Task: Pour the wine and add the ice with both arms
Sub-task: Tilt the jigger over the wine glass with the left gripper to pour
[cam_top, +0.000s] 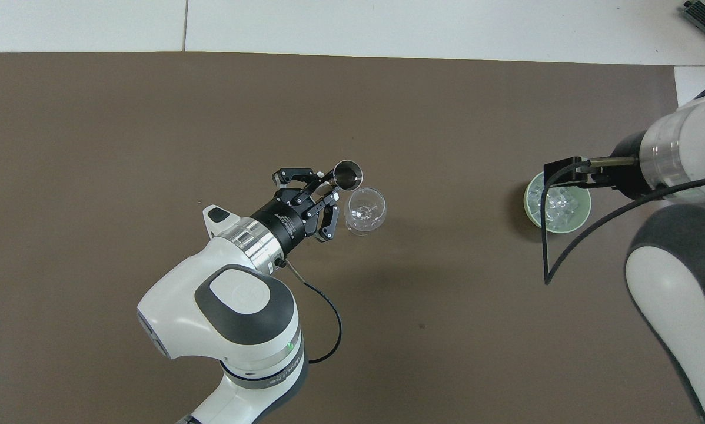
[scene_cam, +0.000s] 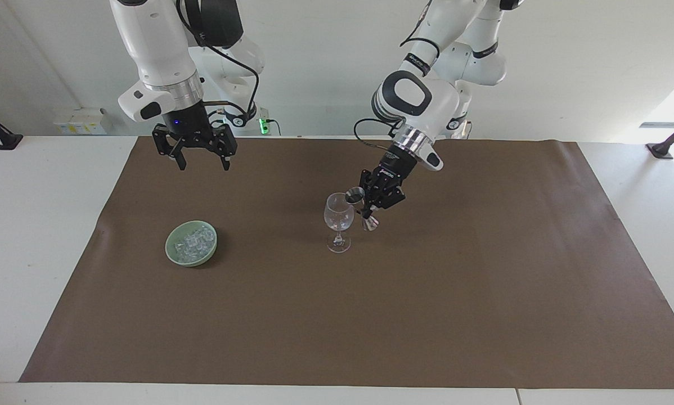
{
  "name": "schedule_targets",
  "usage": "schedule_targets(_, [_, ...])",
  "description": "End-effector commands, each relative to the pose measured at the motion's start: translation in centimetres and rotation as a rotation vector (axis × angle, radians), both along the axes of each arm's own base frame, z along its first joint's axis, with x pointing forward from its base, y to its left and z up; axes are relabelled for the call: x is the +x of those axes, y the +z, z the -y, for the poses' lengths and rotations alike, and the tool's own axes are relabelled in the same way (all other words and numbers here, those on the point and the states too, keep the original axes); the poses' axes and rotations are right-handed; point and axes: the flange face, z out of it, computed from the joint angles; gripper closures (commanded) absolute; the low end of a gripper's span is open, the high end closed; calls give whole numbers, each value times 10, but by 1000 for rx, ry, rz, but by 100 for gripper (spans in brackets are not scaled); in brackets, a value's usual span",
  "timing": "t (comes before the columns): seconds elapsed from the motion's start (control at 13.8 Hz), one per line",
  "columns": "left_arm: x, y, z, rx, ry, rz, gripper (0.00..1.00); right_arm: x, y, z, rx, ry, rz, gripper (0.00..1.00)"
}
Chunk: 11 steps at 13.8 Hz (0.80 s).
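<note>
A clear wine glass (scene_cam: 338, 216) stands upright mid-mat; it also shows in the overhead view (cam_top: 365, 209). My left gripper (scene_cam: 372, 203) is shut on a small metal jigger (scene_cam: 355, 196) and holds it in the air, tilted, with its mouth at the glass's rim. The overhead view shows that gripper (cam_top: 324, 191) and the jigger (cam_top: 348, 173) beside the glass. The ice (scene_cam: 193, 242) is a heap of clear cubes in a pale green bowl (scene_cam: 169, 250) toward the right arm's end. My right gripper (scene_cam: 203, 163) waits open and empty, high over the mat by the bowl (cam_top: 529, 207).
A brown mat (scene_cam: 371, 315) covers most of the white table (scene_cam: 27, 236). The right arm's body and black cable (cam_top: 570, 253) hang over the mat beside the bowl in the overhead view.
</note>
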Motion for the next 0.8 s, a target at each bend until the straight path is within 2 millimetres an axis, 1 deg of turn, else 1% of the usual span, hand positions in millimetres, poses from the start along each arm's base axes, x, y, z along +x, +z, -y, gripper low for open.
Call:
schedule_targets(0.0, [1, 4, 4, 57, -25, 53, 100, -5, 0, 3, -9, 9, 3, 0])
schedule_targets(0.29, [-5, 3, 9, 106, -53, 85, 100, -5, 0, 3, -9, 9, 3, 0])
schedule_targets(0.36, [-8, 2, 13, 111, -62, 86, 100, -5, 0, 3, -9, 9, 3, 0])
schedule_targets(0.73, [-10, 4, 14, 157, -66, 112, 100, -5, 0, 3, -9, 9, 3, 0])
